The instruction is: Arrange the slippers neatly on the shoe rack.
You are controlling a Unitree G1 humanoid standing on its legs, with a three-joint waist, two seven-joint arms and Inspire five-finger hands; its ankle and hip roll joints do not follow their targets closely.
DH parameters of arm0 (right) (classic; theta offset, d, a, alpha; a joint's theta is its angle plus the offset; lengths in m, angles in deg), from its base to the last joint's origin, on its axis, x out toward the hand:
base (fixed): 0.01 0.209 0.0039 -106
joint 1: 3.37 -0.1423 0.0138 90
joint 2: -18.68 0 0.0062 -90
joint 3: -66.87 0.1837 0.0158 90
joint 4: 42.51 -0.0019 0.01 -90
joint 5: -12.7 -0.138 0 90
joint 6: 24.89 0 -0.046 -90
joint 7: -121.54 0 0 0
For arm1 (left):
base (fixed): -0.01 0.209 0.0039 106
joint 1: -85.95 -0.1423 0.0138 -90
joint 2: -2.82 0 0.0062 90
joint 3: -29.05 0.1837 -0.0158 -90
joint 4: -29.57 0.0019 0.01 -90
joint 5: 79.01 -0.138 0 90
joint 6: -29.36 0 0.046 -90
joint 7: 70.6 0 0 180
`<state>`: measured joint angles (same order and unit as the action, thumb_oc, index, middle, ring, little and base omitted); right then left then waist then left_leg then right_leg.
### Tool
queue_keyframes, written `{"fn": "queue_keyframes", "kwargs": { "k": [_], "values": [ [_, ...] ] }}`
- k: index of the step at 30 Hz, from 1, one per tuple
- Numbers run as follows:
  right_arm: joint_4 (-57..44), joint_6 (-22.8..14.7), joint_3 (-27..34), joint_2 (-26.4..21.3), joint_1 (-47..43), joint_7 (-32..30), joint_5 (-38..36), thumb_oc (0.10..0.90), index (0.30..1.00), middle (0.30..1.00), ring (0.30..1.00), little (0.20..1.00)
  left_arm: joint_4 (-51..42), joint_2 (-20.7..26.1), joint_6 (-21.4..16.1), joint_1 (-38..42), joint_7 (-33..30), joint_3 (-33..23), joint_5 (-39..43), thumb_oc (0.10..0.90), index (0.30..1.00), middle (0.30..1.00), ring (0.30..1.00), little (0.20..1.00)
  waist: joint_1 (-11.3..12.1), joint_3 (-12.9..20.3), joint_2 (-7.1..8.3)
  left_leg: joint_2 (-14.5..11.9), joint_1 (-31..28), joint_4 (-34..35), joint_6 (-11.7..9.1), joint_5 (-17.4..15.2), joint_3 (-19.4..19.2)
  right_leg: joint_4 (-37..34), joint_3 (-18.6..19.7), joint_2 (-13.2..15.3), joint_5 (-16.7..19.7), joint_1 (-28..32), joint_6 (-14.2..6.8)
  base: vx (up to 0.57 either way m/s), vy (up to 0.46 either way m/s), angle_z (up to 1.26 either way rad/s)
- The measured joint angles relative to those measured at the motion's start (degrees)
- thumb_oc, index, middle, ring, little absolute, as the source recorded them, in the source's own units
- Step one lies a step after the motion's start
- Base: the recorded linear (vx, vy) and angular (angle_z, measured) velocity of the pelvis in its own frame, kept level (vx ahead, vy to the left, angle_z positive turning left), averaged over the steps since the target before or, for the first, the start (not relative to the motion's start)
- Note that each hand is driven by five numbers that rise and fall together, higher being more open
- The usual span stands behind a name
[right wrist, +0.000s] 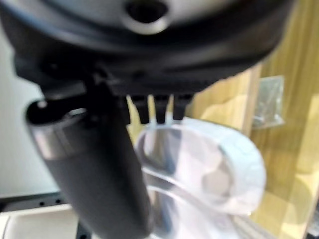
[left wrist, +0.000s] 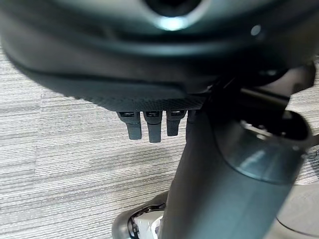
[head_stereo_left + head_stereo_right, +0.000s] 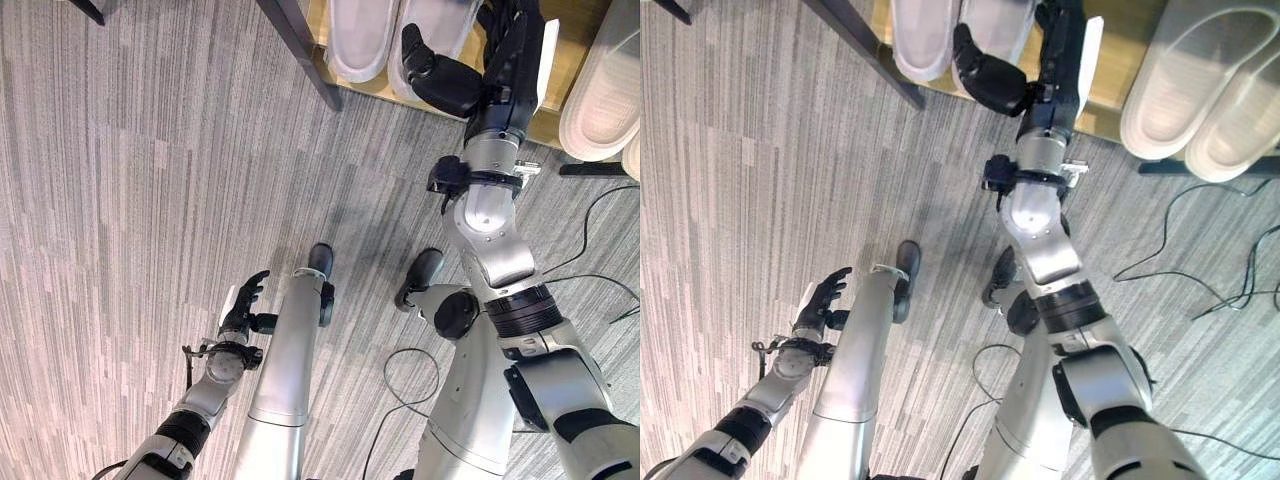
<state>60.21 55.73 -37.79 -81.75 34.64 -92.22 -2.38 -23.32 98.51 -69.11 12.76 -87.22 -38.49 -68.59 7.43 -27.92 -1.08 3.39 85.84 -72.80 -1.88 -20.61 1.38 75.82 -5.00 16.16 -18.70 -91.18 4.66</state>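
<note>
Slippers [image 3: 362,35], white and open-toed, on wooden rack [image 3: 560,70]; right hand [image 3: 500,60] fingers straight, left hand [image 3: 243,305] fingers relaxed.

Both arms are silver-grey tubes with rounded joint housings, broken by black ribbed rings at the elbows and black collars at the wrists. The right hand [image 3: 505,60] is dark, with a bulky matte thumb and a white cover along one edge; a small black bracket with screws sits at its wrist. The left hand [image 3: 242,303] is dark too, with a white plate beside its slim black fingers [image 2: 154,130].
</note>
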Motion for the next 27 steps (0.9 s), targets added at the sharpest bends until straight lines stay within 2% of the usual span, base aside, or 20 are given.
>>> {"fn": "queue_keyframes", "kwargs": {
  "k": [12, 15, 16, 19, 21, 27],
  "values": [
    [1.51, 0.0, 3.42, -0.25, -0.04, -0.31, 0.09, 0.8, 0.9, 0.9, 0.9, 0.9, 3.29, -0.01, -0.24, 0.71, -0.02, -0.1, 0.04, 0.8, 0.9, 0.9, 0.9, 0.9, -0.59, 0.02, 0.03, -0.49, -0.13, 1.3, -0.29, 0.21, 0.86, -1.67, -1.32, -0.45, 0.25, 0.68, 0.49, 0.01, -0.008, -0.01],
    [2.68, 0.03, 3.88, -0.21, 0.14, -0.3, 0.09, 0.8, 0.9, 0.9, 0.9, 0.9, 3.66, 0.03, -0.24, 1.22, -0.04, -0.17, 0.03, 0.8, 0.9, 0.9, 0.9, 0.9, -0.7, 0.5, 0.76, -0.76, -0.17, 1.42, -0.3, 0.21, 0.85, -2.0, -1.27, -0.86, 0.41, 0.69, 0.59, 0.0, 0.0, -0.05],
    [2.67, 0.03, 3.9, -0.04, 0.48, -0.27, 0.1, 0.8, 0.9, 0.9, 0.9, 0.9, 4.52, 0.04, -0.25, 1.7, -0.05, -0.22, 0.02, 0.8, 0.9, 0.9, 0.9, 0.9, -1.18, 0.97, 1.58, -0.84, -0.14, 1.41, -0.29, 0.21, 0.87, -2.01, -1.31, -0.94, 0.42, 0.68, 0.61, 0.0, 0.0, 0.0],
    [2.2, 0.02, 4.0, 0.14, 1.03, -0.23, 1.18, 0.8, 0.9, 0.9, 0.9, 0.9, 4.79, 0.06, -0.2, 1.84, -0.23, -0.25, -0.44, 0.8, 0.9, 0.9, 0.9, 0.9, -1.97, 1.89, 2.6, -0.95, 0.18, 1.31, -0.15, 0.12, 0.97, -2.08, -1.45, -1.05, 0.41, 0.53, 0.6, 0.0, 0.0, 0.0],
    [1.51, -0.07, 4.46, 0.12, 2.76, -0.21, 2.65, 0.8, 0.9, 0.9, 0.9, 0.9, 5.53, 0.05, -0.12, 1.76, -0.22, -0.14, -0.45, 0.8, 0.9, 0.9, 0.9, 0.9, -2.0, 3.55, 2.98, -0.98, 1.37, 1.05, -0.09, 0.07, 0.98, -1.99, -1.48, -1.07, 0.4, -0.58, 0.59, 0.0, 0.0, 0.0],
    [-2.4, -0.05, 4.47, 0.17, 7.46, 0.04, 5.0, 0.8, 0.9, 0.9, 0.9, 0.9, 5.48, 0.1, -0.11, 1.63, -0.28, -0.27, -0.48, 0.8, 0.9, 0.9, 0.9, 0.9, -1.9, 3.65, 2.98, -1.21, 1.61, -0.95, 0.27, -0.59, 0.7, -0.57, -1.21, -1.06, 0.18, -0.68, 0.39, 0.0, 0.003, -0.01]
  ]
}}
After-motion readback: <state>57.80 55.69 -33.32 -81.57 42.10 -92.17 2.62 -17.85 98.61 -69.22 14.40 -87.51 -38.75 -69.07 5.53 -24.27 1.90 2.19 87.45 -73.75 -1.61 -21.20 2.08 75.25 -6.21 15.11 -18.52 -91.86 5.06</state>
